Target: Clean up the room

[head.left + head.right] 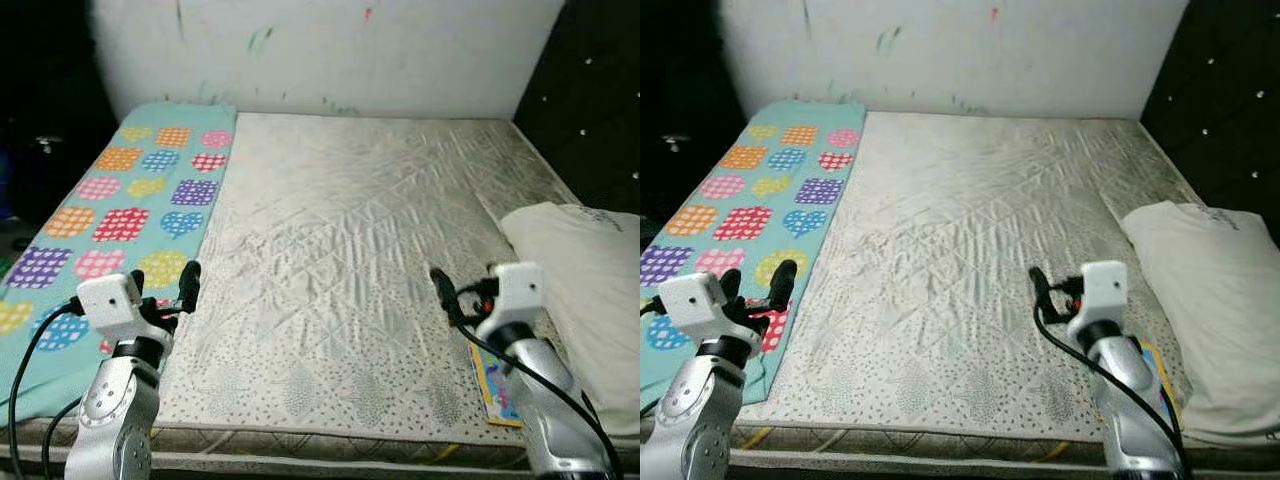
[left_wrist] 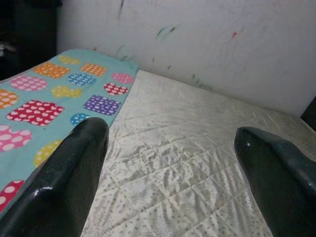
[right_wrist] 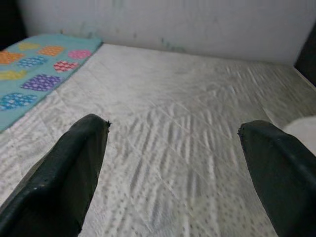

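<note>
A bare quilted cream mattress (image 1: 350, 270) fills the frame's middle. A turquoise blanket with coloured patches (image 1: 110, 230) lies along its left side. At right, a white pillow (image 1: 585, 290) rests on it, with a flat colourful book (image 1: 493, 385) just left of the pillow, lower right.

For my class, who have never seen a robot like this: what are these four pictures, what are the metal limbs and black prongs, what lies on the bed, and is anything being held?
This is a walking humanoid robot seen through its own cameras. Two pictures come from a stereo camera on its head, looking down at a bed. The silver limbs are its arms; each ends in a hand of two long black fingers: the left hand and the right hand. The other two pictures come from cameras on the wrists, looking out between each hand's fingers, which stand wide apart.

On the bare quilted mattress lie a turquoise blanket with coloured patches along the robot's left, a white pillow on its right, and a thin colourful book beside the pillow, partly hidden by the right arm. Both hands are open and hold nothing.
</note>
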### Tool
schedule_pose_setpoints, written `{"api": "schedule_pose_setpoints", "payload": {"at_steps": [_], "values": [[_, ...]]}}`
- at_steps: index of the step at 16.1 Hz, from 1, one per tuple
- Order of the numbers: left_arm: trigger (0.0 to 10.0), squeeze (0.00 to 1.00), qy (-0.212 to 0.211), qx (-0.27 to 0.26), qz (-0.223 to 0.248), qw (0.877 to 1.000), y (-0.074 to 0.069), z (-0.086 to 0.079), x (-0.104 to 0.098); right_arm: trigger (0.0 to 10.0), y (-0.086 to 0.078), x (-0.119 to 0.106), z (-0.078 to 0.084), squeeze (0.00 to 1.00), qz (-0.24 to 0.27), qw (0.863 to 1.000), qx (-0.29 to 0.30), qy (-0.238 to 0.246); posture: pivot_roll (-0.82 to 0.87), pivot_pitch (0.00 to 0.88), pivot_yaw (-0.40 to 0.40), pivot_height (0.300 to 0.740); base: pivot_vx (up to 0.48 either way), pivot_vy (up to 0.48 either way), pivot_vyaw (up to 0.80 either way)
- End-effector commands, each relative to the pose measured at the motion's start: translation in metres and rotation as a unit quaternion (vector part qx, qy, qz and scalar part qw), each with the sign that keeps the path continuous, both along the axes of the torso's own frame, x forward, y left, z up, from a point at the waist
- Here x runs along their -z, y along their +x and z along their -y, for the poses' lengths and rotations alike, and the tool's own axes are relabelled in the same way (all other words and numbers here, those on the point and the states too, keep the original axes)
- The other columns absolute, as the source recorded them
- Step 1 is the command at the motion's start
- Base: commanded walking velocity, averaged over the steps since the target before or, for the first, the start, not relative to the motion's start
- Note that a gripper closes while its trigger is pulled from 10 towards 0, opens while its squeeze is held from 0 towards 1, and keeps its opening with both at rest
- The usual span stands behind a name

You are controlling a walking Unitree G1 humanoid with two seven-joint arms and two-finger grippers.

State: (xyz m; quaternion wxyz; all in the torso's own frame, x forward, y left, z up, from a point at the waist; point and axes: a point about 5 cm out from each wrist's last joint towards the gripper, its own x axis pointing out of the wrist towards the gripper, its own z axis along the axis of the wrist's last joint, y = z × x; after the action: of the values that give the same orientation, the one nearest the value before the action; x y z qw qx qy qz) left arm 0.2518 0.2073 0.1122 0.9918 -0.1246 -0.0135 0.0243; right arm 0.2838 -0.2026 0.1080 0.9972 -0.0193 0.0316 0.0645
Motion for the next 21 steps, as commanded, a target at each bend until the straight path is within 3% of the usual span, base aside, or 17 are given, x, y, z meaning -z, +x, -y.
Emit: {"api": "schedule_pose_setpoints", "payload": {"at_steps": [1, 21], "values": [[10.0, 0.00, 0.001, 0.004, -0.002, 1.000, 0.0015, 0.0005, 0.0003, 10.0, 0.0022, 0.0001, -0.0021, 0.00, 0.001, 1.000, -0.002, 0.001, -0.07, 0.000, 0.006, 0.740, 0.000, 0.000, 0.00], [10.0, 0.00, 0.001, 0.012, 0.001, 1.000, 0.0004, 0.0069, 0.0023, 10.0, 0.0020, -0.0008, -0.0026, 0.00, 0.008, 1.000, -0.003, -0.008, -0.08, 0.000, 0.003, 0.740, 0.000, 0.433, 0.00]]}}
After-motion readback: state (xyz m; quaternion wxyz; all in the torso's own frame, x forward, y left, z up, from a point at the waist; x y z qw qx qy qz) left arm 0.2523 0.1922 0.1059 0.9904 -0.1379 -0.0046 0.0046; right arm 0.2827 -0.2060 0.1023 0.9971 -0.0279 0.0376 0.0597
